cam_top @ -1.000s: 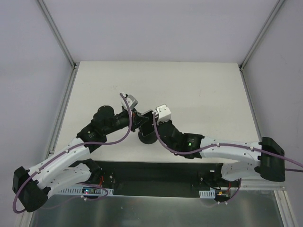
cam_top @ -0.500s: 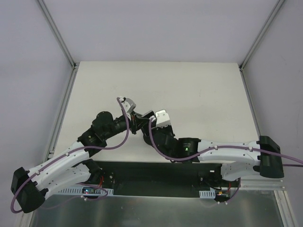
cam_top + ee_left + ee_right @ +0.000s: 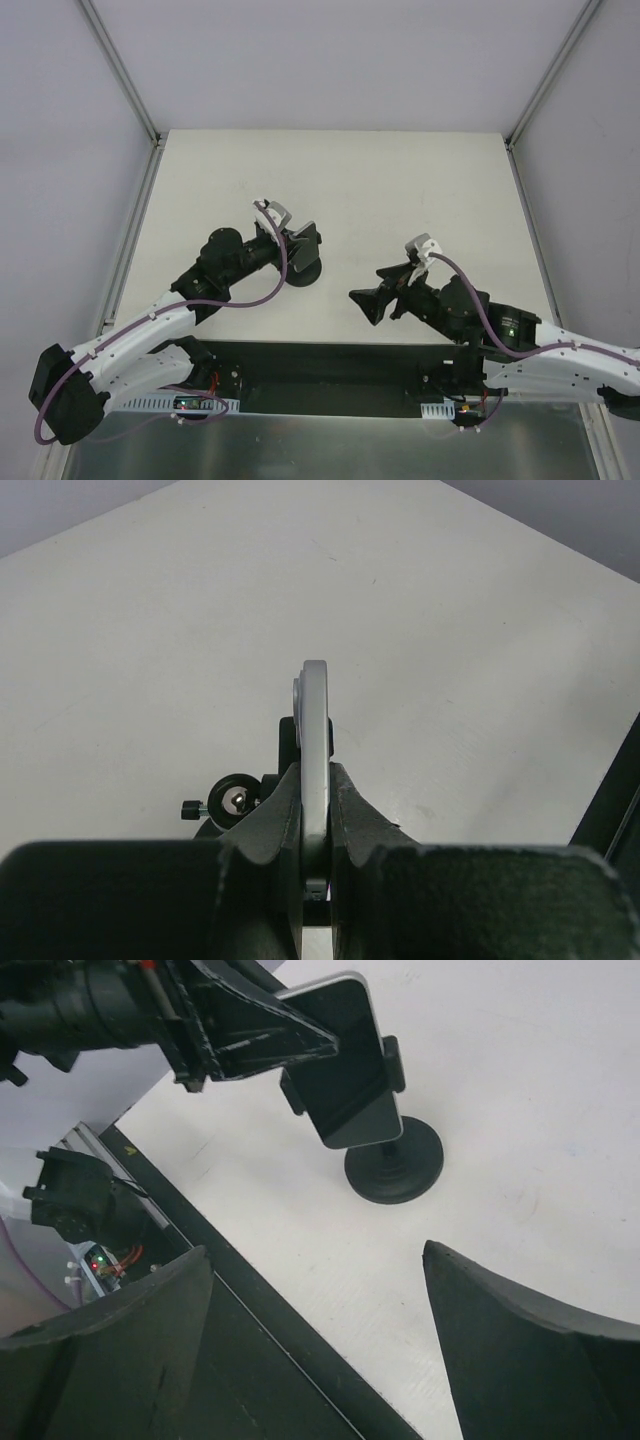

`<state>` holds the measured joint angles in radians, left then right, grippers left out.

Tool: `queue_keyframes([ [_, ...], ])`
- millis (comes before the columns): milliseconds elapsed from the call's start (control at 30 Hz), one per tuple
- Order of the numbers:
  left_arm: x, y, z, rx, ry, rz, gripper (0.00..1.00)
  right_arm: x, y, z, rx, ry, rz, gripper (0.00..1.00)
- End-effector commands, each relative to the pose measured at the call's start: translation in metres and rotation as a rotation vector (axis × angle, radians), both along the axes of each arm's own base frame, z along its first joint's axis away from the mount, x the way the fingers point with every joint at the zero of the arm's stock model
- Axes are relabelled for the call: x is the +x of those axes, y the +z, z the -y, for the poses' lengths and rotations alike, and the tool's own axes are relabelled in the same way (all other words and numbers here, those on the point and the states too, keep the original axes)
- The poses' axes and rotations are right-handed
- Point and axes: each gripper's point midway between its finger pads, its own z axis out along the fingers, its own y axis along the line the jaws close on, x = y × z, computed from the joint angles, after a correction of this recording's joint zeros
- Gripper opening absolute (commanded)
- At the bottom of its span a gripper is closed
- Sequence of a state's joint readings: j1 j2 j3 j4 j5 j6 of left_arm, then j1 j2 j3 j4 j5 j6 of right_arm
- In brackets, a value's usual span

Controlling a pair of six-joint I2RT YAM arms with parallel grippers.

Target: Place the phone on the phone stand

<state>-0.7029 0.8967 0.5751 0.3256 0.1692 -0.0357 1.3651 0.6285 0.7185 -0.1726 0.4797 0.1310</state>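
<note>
The phone (image 3: 348, 1058), a glossy black slab with a silver rim, stands tilted in the clamp cradle of the phone stand (image 3: 395, 1168), whose round base rests on the white table. My left gripper (image 3: 315, 780) is shut on the phone's upper edge, which shows edge-on as a silver strip (image 3: 315, 720). From above, the phone (image 3: 306, 238) and stand base (image 3: 303, 271) sit just past the left gripper (image 3: 290, 243). My right gripper (image 3: 378, 288) is open and holds nothing. It hangs to the right of the stand, apart from it, fingers spread wide (image 3: 316, 1250).
A black strip (image 3: 330, 365) runs along the table's near edge, under the right gripper (image 3: 250, 1300). The stand's adjustment knob (image 3: 232, 800) shows left of the left jaws. Metal frame rails (image 3: 130, 230) border the table's sides.
The right gripper has opened and drawn back to the right, away from the stand. The left gripper stays shut on the phone and has shifted only slightly.
</note>
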Motion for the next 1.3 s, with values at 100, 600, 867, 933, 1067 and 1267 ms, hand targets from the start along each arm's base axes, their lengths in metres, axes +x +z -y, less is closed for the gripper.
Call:
queue_keyframes([
  [100, -0.007, -0.008, -0.001, 0.067, -0.047, -0.001, 0.00, -0.012, -0.018, -0.002, -0.031, 0.130, -0.057, 0.90],
  [600, -0.048, 0.065, -0.048, -0.111, 0.117, -0.201, 0.99, 0.035, -0.013, -0.054, -0.227, 0.081, -0.058, 0.97],
  [867, -0.069, 0.037, -0.111, -0.135, 0.347, -0.227, 0.99, 0.078, 0.003, -0.097, -0.260, -0.023, 0.027, 0.97],
  [933, -0.080, 0.035, -0.111, -0.175, 0.309, -0.223, 0.99, 0.085, 0.008, -0.106, -0.247, -0.038, 0.050, 0.96],
  [1067, -0.097, 0.030, -0.102, -0.155, 0.183, -0.192, 0.99, 0.098, 0.004, -0.120, -0.297, -0.030, 0.093, 0.97],
  [1267, -0.109, 0.034, -0.108, -0.135, 0.142, -0.131, 0.99, 0.113, 0.003, -0.133, -0.305, -0.025, 0.116, 0.97],
])
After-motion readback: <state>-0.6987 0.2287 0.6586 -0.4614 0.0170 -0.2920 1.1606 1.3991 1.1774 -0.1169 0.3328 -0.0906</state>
